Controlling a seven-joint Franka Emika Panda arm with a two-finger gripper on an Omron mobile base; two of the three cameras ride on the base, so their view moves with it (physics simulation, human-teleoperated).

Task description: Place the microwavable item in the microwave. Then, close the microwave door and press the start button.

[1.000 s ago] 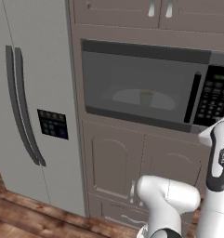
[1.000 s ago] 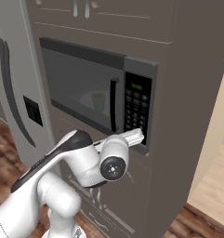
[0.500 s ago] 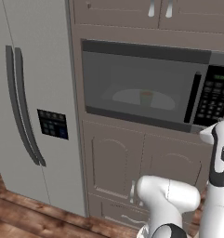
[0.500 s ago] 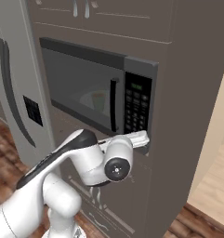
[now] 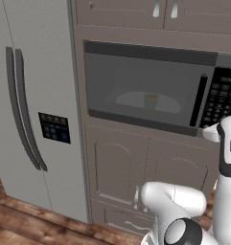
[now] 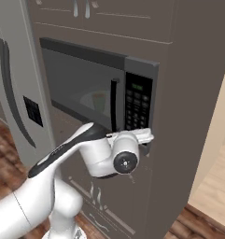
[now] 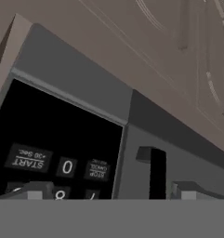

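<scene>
Microwave door (image 5: 145, 88) shut, green cup (image 5: 151, 101) on white turntable plate (image 5: 136, 101) behind dark glass, gripper (image 7: 106, 191) spread wide against lower keypad panel (image 6: 136, 106), fingertips (image 7: 35, 190) straddling START key (image 7: 28, 158) and bar handle (image 7: 155, 171).

Microwave door (image 5: 143, 93): dark glass, smooth, faintly glossy. Keypad panel (image 7: 53, 148): matt black plastic. Fridge (image 5: 33, 110): smooth grey metal look. Cabinets (image 5: 136, 177): matt brown wood. Floor (image 5: 30, 222): wood planks, slight sheen.
</scene>
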